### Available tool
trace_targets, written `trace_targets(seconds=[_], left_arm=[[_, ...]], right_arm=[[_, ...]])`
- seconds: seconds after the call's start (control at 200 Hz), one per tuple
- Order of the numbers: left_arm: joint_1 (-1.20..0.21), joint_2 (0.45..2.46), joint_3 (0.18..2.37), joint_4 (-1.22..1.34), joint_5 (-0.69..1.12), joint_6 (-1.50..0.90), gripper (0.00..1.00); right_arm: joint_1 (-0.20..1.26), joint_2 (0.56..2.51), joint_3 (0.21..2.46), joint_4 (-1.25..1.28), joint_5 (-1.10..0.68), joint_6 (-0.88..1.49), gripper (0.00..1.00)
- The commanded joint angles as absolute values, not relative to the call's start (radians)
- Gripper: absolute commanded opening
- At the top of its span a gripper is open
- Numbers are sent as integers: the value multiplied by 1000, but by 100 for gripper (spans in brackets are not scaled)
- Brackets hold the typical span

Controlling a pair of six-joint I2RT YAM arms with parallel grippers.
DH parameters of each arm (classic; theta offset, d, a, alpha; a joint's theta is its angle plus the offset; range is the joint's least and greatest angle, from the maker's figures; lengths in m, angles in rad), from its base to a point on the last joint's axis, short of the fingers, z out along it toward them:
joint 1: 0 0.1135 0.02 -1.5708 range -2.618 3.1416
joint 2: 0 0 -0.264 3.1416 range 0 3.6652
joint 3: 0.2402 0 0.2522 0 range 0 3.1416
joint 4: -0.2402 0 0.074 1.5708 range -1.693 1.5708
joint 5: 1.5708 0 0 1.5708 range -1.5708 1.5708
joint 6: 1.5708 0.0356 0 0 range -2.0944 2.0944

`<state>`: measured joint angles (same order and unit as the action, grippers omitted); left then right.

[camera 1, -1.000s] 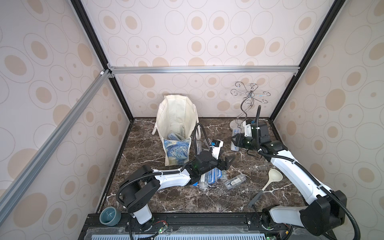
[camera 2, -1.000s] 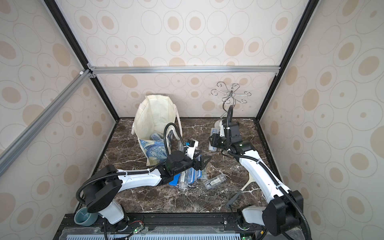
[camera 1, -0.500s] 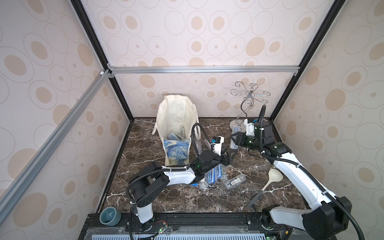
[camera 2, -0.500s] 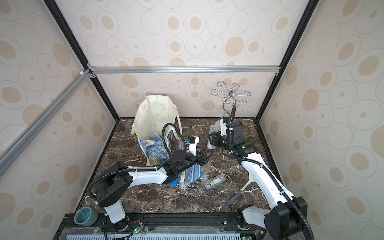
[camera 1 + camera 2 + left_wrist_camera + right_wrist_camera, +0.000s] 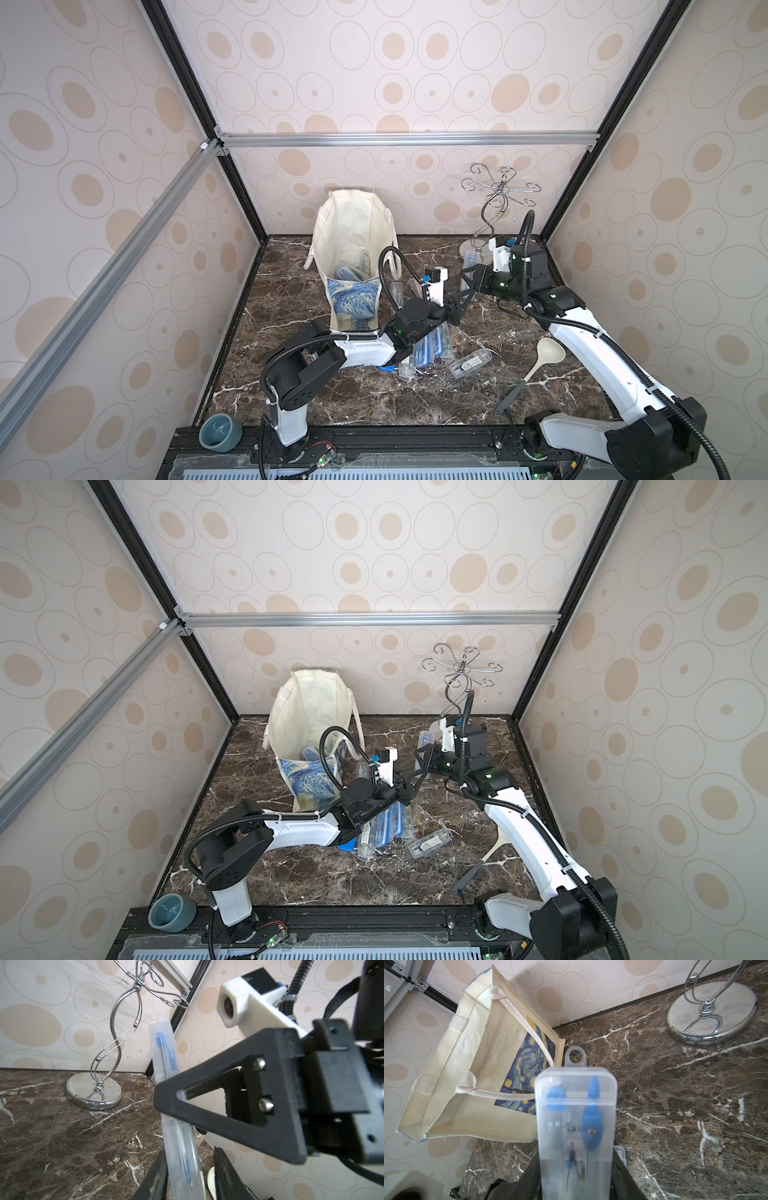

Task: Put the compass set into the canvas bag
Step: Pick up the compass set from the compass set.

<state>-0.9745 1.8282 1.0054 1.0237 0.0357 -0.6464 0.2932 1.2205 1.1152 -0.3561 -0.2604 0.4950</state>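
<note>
The compass set (image 5: 576,1126) is a clear plastic case with a blue compass inside. My right gripper (image 5: 576,1172) is shut on its middle and holds it above the marble table. The canvas bag (image 5: 353,232) (image 5: 307,712) (image 5: 477,1064) stands open at the back left, starry print facing front. My left gripper (image 5: 190,1165) meets the right gripper (image 5: 467,282) at mid-table. Its jaws straddle the same case (image 5: 182,1159) edge-on. One finger (image 5: 160,1167) touches the case; a gap shows at the other. In both top views the left gripper (image 5: 457,307) (image 5: 409,791) sits just below the right one (image 5: 419,762).
Several more clear cases (image 5: 428,349) lie piled under the left arm, one apart (image 5: 469,365), one inside the bag (image 5: 349,272). A cream ladle (image 5: 540,361) lies at the right. A teal bowl (image 5: 220,432) sits at the front left edge.
My left gripper has reached up and right to the case in the right gripper, and its jaws have narrowed around it. The right arm has shifted slightly, still holding the case.
</note>
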Motion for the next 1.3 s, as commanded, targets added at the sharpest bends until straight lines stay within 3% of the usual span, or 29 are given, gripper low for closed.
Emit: trace_targets(seconds=[0.0, 0.385, 0.61, 0.78, 0.955, 1.291], left_arm=[[-983, 1842, 1044, 1105, 58, -660, 32], [-980, 1861, 1063, 1122, 107, -671, 19], [-978, 1852, 1060, 1119, 99, -666, 18], [-977, 1841, 1065, 1068, 74, -653, 17], [-971, 1821, 1090, 957, 31, -633, 16], [-936, 1746, 1264, 599, -64, -512, 16]], right_arm=[[287, 1198, 1106, -334, -276, 509, 39], [287, 1203, 1098, -308, -292, 512, 39], [285, 1207, 1098, -307, -288, 508, 42], [284, 1193, 1096, -323, -255, 494, 59], [284, 1146, 1089, -353, -179, 474, 100], [240, 966, 1055, -435, 101, 430, 100]])
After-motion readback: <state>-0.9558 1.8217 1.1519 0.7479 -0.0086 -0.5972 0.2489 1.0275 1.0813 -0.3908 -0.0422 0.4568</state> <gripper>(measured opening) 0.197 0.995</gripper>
